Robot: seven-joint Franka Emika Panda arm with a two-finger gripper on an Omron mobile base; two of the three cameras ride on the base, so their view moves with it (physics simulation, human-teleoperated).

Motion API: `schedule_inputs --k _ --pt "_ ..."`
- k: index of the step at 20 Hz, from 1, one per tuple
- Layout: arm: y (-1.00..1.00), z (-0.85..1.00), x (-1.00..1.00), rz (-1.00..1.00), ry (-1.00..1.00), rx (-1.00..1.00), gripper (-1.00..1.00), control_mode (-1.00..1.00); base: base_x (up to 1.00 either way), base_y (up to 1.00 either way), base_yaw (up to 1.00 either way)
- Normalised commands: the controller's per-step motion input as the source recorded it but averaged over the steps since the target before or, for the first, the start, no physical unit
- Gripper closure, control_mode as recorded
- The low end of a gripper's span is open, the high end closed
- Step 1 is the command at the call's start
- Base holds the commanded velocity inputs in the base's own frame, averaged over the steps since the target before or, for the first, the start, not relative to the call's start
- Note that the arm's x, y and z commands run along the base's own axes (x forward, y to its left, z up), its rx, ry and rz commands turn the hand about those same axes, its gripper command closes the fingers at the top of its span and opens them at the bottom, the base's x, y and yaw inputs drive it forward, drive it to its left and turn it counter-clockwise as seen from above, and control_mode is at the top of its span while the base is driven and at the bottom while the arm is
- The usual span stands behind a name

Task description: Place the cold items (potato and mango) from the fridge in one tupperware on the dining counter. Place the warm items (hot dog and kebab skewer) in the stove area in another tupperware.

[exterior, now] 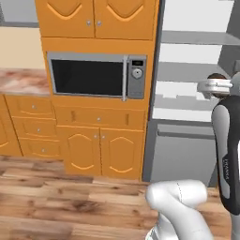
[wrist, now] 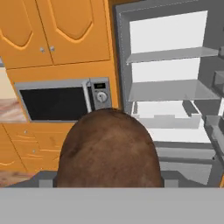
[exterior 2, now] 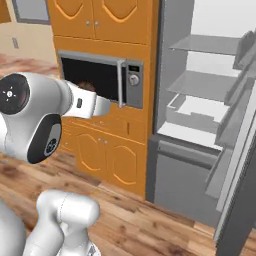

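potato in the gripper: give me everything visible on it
The potato is a rounded brown lump with a rough, mottled matte skin, darker patches on top. In the hand view it sits right at the camera, low in the frame, between the grey finger tips, so it looks held in the gripper, whose jaws stand wide around it. Its underside is hidden. In the left base view a dark sliver of it shows above the hand, in front of the open fridge. Nothing else touches it.

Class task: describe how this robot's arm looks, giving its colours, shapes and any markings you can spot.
The arm has glossy white rounded shells with dark grey joint bands. A round dark cap with small white marks closes one joint. In the left base view, small lettering runs along a dark strip.
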Motion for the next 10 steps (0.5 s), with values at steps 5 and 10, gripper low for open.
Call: schedule_inputs --k 5,10 --pt "0.00 0.00 0.00 0.00 0.00 0.00 1.00 1.00 -0.96 0.02 0.56" --pt "0.00 0.00 0.00 0.00 0.00 0.00 1.00 1.00 -0.99 0.00 0.54"
